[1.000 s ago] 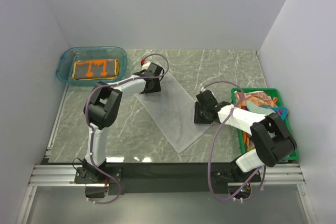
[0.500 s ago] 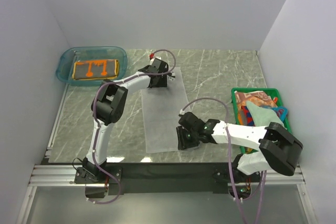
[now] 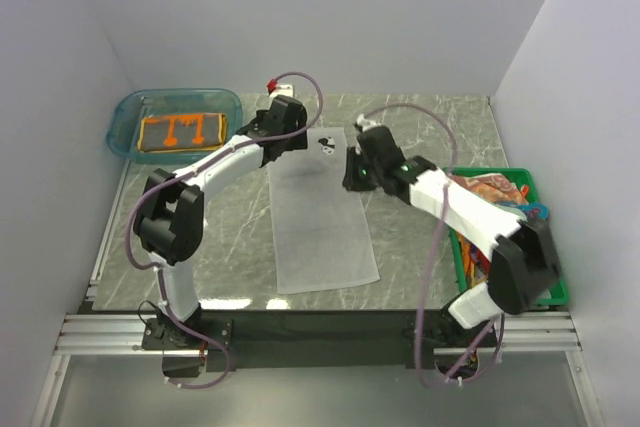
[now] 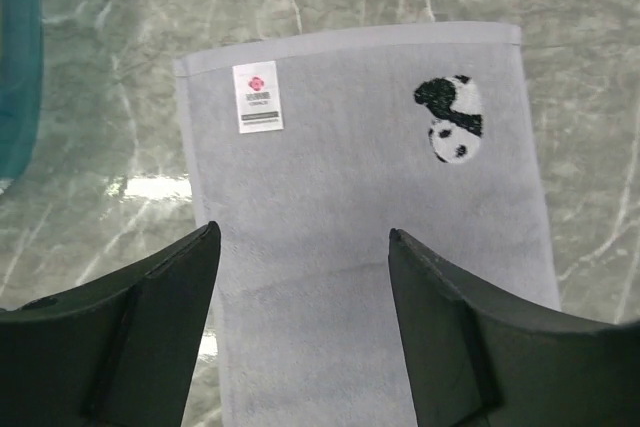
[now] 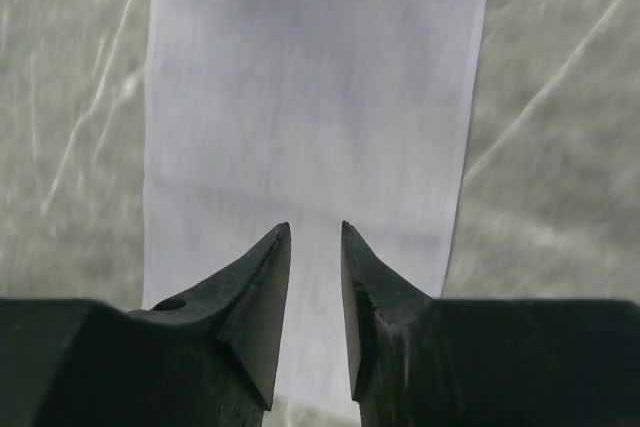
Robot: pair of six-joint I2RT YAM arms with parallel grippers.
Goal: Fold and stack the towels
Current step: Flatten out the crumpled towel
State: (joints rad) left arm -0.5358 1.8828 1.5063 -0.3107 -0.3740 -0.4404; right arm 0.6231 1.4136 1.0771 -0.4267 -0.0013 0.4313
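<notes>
From above, the grey towel [image 3: 320, 227] has changed most. A second ago it lay slantwise across the worktop [image 3: 430, 127]; now it is flat and square at the middle, its long sides running from the far edge to the near one. I'd say it is ready for its first fold. The right gripper [image 3: 353, 178] has swung up from the near end to above the towel's right long side, and the left gripper [image 3: 297, 144] is over the far left corner.

I count one tub [image 3: 125, 112] in the far left corner holding one folded orange towel [image 3: 182, 131], and one crate [image 3: 490, 170] at the right edge. The heap [image 3: 490, 192] in the crate is too tangled to count.

The left wrist camera shows wide, empty jaws above a label [image 4: 257, 97] and a panda [image 4: 450, 119].

The right wrist camera shows jaws nearly closed, with nothing in the thin gap.
</notes>
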